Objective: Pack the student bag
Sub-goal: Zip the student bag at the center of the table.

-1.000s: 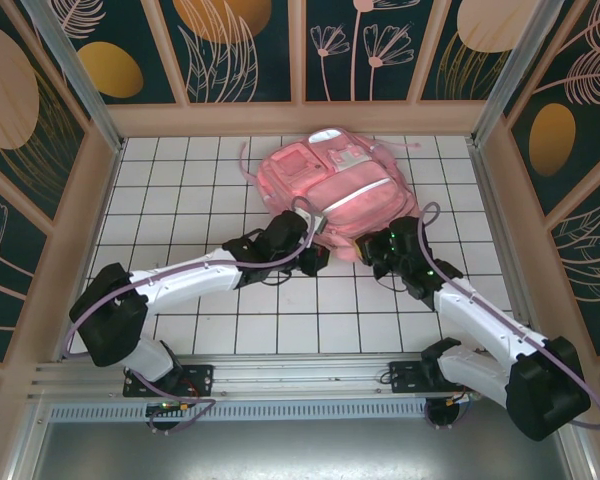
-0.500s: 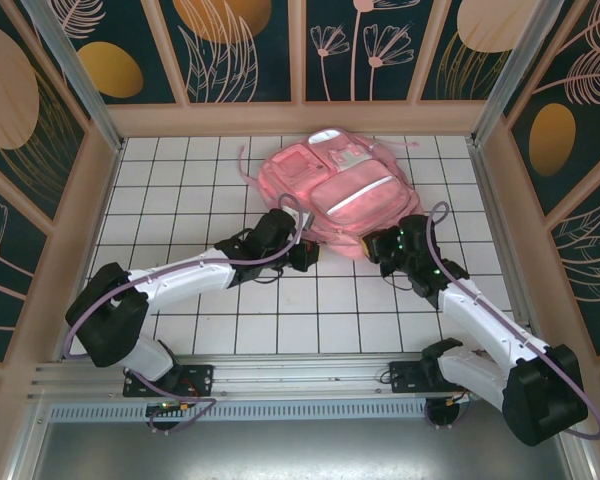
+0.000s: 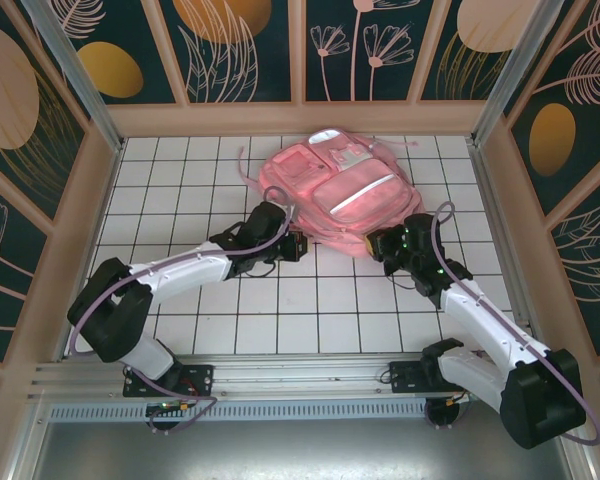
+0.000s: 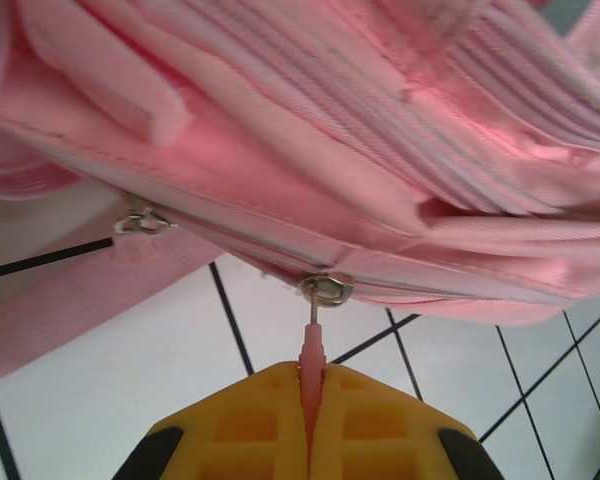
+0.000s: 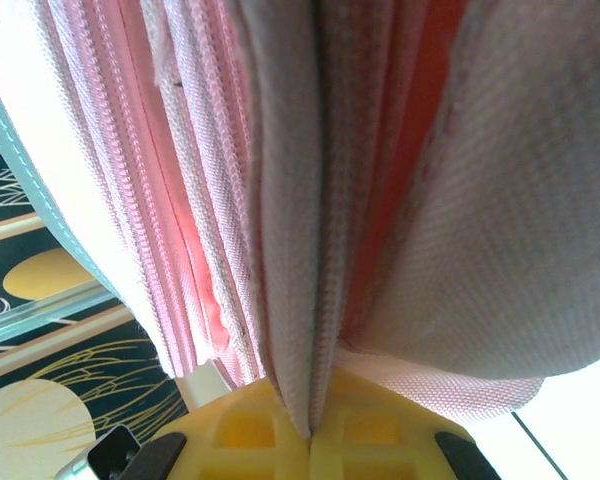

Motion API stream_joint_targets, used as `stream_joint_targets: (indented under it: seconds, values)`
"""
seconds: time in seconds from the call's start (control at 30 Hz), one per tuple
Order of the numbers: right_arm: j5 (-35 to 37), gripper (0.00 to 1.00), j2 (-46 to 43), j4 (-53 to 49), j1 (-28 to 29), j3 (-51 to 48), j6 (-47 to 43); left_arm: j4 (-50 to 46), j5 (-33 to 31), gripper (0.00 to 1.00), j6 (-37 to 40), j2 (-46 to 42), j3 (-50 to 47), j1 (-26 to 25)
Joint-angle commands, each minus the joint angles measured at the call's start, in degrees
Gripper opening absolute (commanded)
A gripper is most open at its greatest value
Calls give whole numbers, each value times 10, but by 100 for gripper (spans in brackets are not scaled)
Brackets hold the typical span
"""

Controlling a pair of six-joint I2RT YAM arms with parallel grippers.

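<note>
The student bag [image 3: 330,185], pink with a thin white stripe across the front pocket, lies flat at the back middle of the tiled table. My left gripper [image 3: 290,245] sits at its near left edge. In the left wrist view that gripper [image 4: 310,385] is shut on a pink zipper pull [image 4: 312,345] hanging from a metal slider [image 4: 326,290] on the bag's zip. A second slider [image 4: 140,222] rests further left. My right gripper [image 3: 378,240] is at the bag's near right corner, and in the right wrist view it [image 5: 310,428] is shut on a fold of the bag's fabric [image 5: 320,250].
A pink strap [image 4: 70,310] trails over the white tiles below the bag. Wooden-framed walls [image 3: 300,118] close in the table on three sides. Open tiled floor [image 3: 310,310] lies between the arms and the bag.
My left gripper has slid left along the bag's near edge, holding the zipper pull. The right gripper has stayed at the near right corner; the bag has shifted slightly.
</note>
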Motion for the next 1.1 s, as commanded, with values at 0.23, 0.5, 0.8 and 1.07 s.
stream_joint_targets:
  seconds: [0.23, 0.5, 0.8, 1.07]
  values:
    - [42, 0, -11, 19, -23, 8, -12, -50, -57, 0, -26, 36, 15, 38]
    - [30, 0, -3, 40, -22, -1, -11, -38, -44, 0, -18, 48, 19, 43]
    - [17, 0, 20, 42, -2, 1, -46, 21, 75, 45, 14, -24, -14, 42]
    - [-8, 0, 46, 7, 11, 31, -202, -115, -50, 66, 47, -135, 22, 42]
